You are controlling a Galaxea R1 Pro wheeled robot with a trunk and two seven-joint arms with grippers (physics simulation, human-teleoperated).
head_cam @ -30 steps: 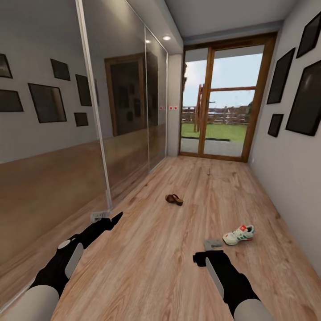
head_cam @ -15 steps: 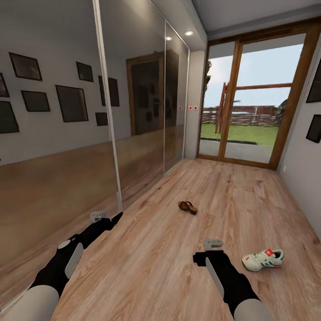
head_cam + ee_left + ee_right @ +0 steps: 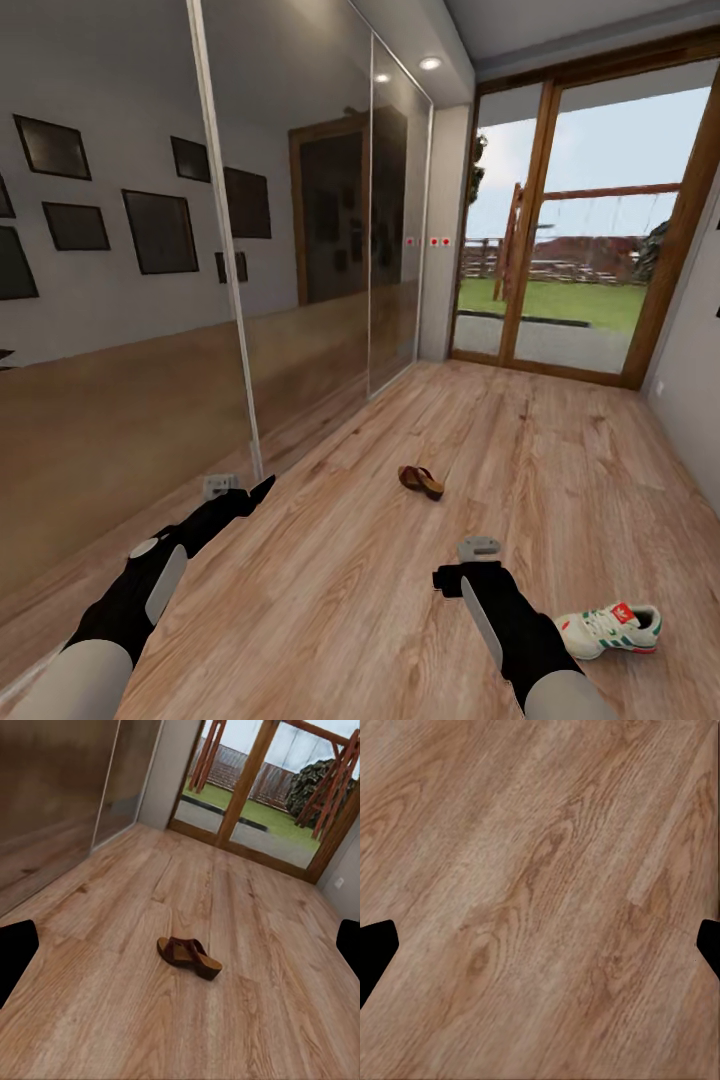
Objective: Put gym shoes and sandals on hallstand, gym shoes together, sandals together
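Note:
One brown sandal (image 3: 421, 481) lies on the corridor floor (image 3: 360, 600) ahead of me; the left wrist view shows the sandal (image 3: 189, 956) centred between that gripper's black fingertips (image 3: 15, 952). A white gym shoe (image 3: 610, 630) with green stripes and a red tongue label rests on the floor to the right of my right arm. My left gripper (image 3: 248, 490) hangs open and empty over the planks, short of the sandal. My right gripper (image 3: 470, 562) is open too, with its fingertips (image 3: 375, 952) wide apart over bare wood. The hallstand is out of view.
A mirrored sliding-door wardrobe (image 3: 150, 300) lines the left side, its frame post (image 3: 240, 400) close to my left arm. A wood-framed glass door (image 3: 590, 250) closes the far end. A grey wall (image 3: 695, 400) runs along the right.
The whole view has shifted as the camera advanced and turned left. The gym shoe now sits lower right in the picture and the sandal nearer. Both arms hold the same pose.

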